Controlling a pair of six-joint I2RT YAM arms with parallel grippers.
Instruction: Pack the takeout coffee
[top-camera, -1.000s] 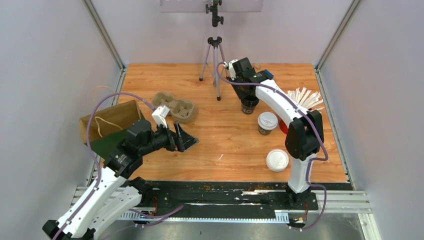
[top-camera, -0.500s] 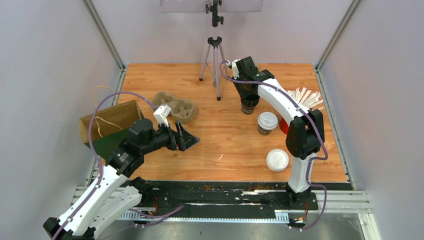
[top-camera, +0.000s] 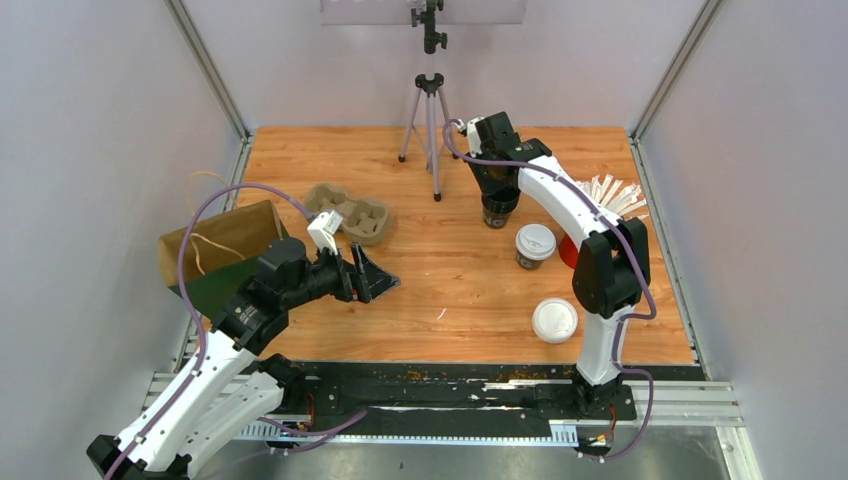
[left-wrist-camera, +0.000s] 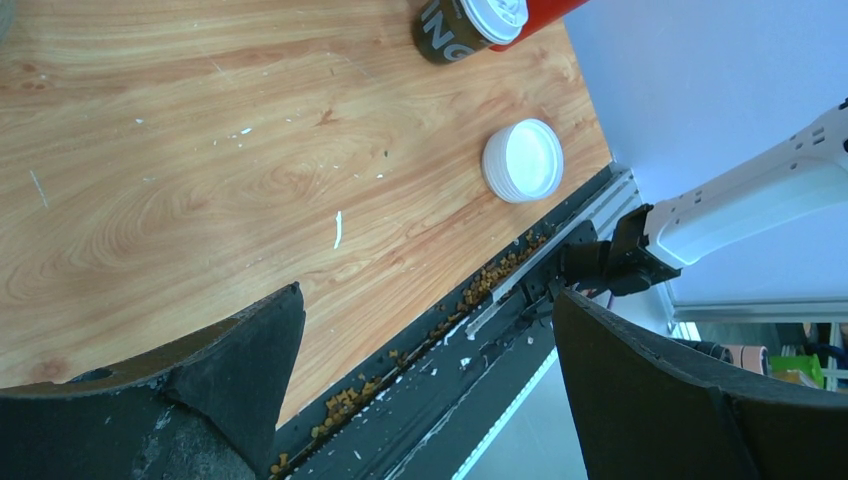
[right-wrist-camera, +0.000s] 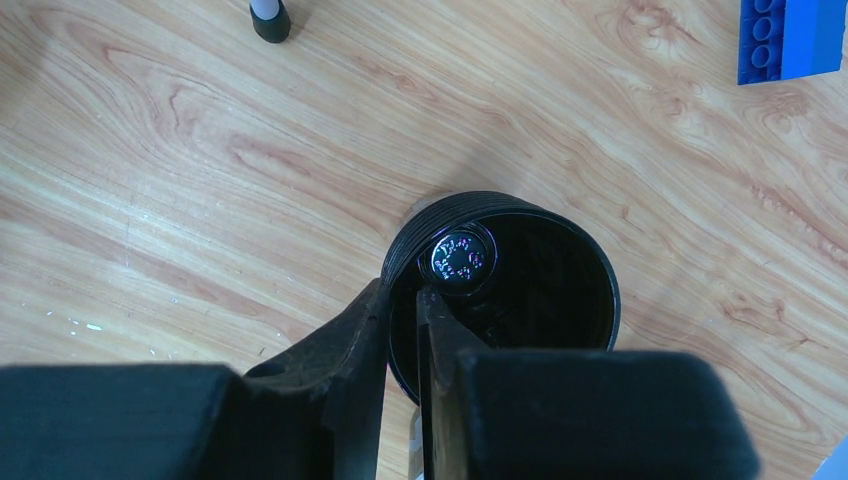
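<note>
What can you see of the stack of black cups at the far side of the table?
The stack of black cups stands upright and lidless on the wooden table. Ridged rims nest at its top; inside is dark, with a small shiny disc at the bottom. The right gripper straddles its wall, one finger inside, one outside.

Right hand (right-wrist-camera: 403, 296) about to pinch rim of black cup stack (right-wrist-camera: 540, 300), one finger inside, wooden table (right-wrist-camera: 150, 180), blue block (right-wrist-camera: 785, 35) top right
</note>
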